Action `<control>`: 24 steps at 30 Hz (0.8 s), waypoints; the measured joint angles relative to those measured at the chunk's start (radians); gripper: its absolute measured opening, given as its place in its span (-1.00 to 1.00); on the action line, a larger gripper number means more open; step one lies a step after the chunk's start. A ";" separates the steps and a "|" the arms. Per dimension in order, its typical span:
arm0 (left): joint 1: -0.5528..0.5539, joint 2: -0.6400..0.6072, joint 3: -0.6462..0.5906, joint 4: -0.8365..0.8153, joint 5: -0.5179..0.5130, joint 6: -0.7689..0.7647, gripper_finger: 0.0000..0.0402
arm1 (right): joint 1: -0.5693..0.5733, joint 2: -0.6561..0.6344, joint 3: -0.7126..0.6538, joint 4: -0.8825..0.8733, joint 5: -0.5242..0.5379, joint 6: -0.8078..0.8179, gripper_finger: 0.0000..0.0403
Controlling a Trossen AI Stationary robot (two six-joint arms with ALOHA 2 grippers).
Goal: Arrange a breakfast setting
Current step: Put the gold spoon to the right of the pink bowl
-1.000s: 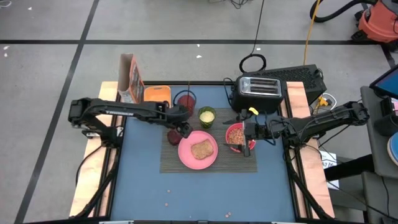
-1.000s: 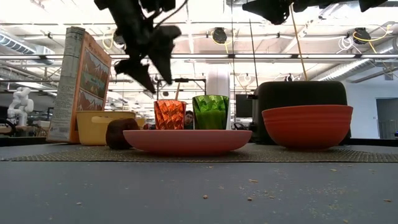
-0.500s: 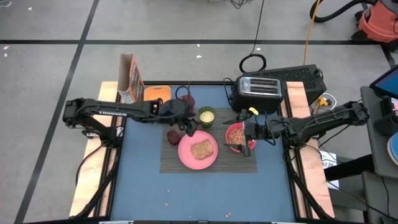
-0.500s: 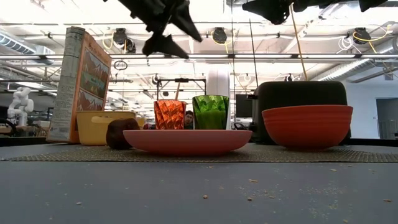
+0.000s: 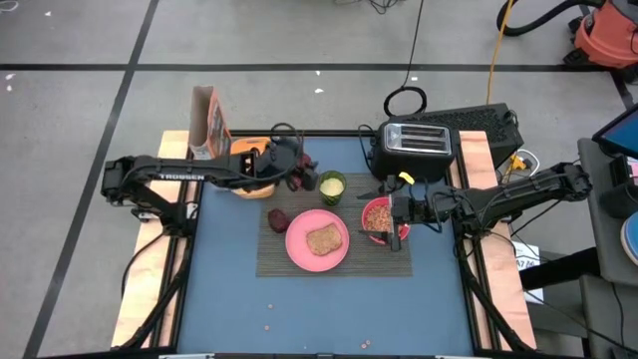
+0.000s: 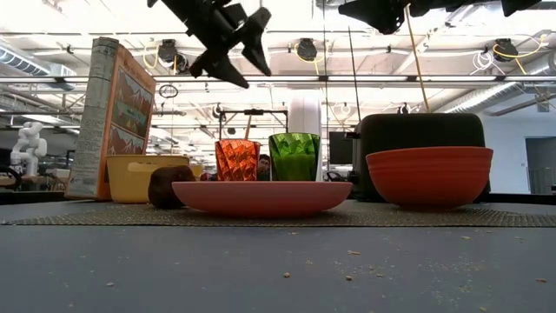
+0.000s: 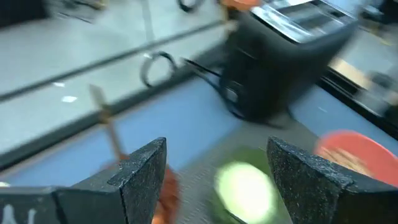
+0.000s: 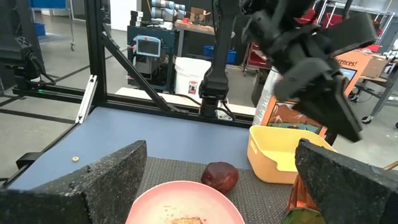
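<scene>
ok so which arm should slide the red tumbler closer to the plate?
Left. Its open fingers hang above the red faceted tumbler; the right gripper is across the dark woven placemat over the pink-red bowl.

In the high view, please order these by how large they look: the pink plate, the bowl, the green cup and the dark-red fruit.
Largest to smallest in the high view:
1. pink plate
2. bowl
3. green cup and dark-red fruit: these look about alike, so I do not rank them.
</scene>
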 joint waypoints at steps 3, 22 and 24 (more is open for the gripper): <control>0.032 0.000 0.000 -0.007 -0.057 -0.007 0.40 | 0.000 0.000 0.000 0.000 0.000 0.000 0.96; 0.196 0.145 -0.003 0.017 -0.061 -0.079 0.40 | 0.000 0.000 0.000 -0.007 0.000 0.000 0.96; 0.197 0.176 0.000 0.058 -0.060 -0.078 0.40 | 0.000 0.000 0.000 -0.013 0.000 0.000 0.96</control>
